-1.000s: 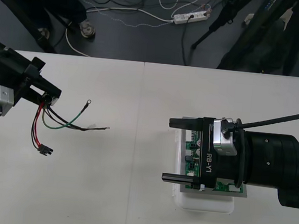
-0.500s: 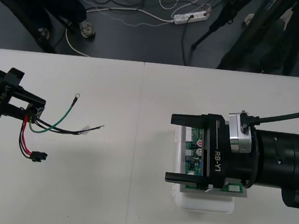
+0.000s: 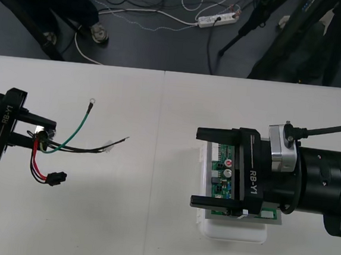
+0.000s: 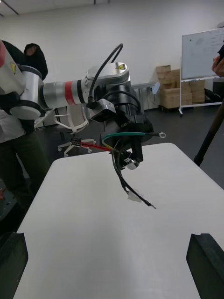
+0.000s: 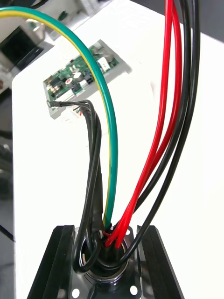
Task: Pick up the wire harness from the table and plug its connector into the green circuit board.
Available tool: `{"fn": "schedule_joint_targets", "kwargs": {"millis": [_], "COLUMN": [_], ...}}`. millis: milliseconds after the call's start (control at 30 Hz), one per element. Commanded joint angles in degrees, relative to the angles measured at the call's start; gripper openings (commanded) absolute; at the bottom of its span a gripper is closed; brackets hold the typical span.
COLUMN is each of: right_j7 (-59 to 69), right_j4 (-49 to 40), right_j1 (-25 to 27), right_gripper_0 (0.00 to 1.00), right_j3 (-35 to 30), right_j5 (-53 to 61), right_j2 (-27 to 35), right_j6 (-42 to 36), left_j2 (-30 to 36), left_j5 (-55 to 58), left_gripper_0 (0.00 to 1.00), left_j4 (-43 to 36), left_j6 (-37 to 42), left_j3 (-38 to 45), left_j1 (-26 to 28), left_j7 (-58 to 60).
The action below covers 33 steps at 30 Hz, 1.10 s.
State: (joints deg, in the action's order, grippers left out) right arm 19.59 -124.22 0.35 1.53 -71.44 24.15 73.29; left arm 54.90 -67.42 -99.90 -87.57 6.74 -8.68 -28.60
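Left gripper (image 3: 48, 135) pinches the harness (image 5: 113, 149) — red, black, green wires dangling; right gripper (image 3: 197, 166) spread.

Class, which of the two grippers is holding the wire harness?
The left gripper, shut on the wire harness at the table's left; the right gripper stands open above the green circuit board, holding nothing.

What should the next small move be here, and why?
Probably the left gripper should carry the harness toward the board. It is shut on the harness's socket end at the table's left side, the plug hangs free, and the right gripper stands open over the board, far from the plug.
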Motion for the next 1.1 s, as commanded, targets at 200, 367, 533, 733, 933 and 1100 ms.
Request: {"fn": "schedule_joint_targets", "kwargs": {"millis": [200,367,533,733,933,1100], "right_j7": [3.3,4.0,4.4,4.8,4.8,4.9], "right_j4": [-0.6,-0.7,-0.7,-0.7,-0.6,-0.6], "right_j1": [0.6,0.5,0.6,0.5,0.6,0.6], "right_gripper_0": [1.0,1.0,1.0,1.0,1.0,1.0], "right_j3": [-2.6,-2.8,-2.9,-2.8,-2.9,-2.9], "right_j5": [2.1,2.1,2.2,2.2,2.6,2.6], "right_j2": [-0.7,-0.7,-0.7,-0.7,-0.7,-0.7], "right_j6": [-0.4,-0.4,-0.4,-0.4,-0.5,-0.5], "left_j2": [-6.3,-9.1,-12.4,-16.4,-19.9,-22.6], "left_j5": [-2.6,-3.2,-3.4,-5.9,-7.0,-7.1], "left_gripper_0": [0.0,0.0,0.0,0.0,0.0,0.0], "left_j4": [-6.1,-8.5,-10.0,-13.5,-17.7,-20.4], "left_j6": [-2.4,-2.4,-2.4,-2.4,-2.4,-2.4], "left_j3": [5.6,6.8,7.5,8.8,9.5,9.5], "left_j1": [5.3,7.3,8.7,10.6,11.8,12.5], "left_j7": [16.9,22.5,27.6,32.4,39.5,45.6]}}
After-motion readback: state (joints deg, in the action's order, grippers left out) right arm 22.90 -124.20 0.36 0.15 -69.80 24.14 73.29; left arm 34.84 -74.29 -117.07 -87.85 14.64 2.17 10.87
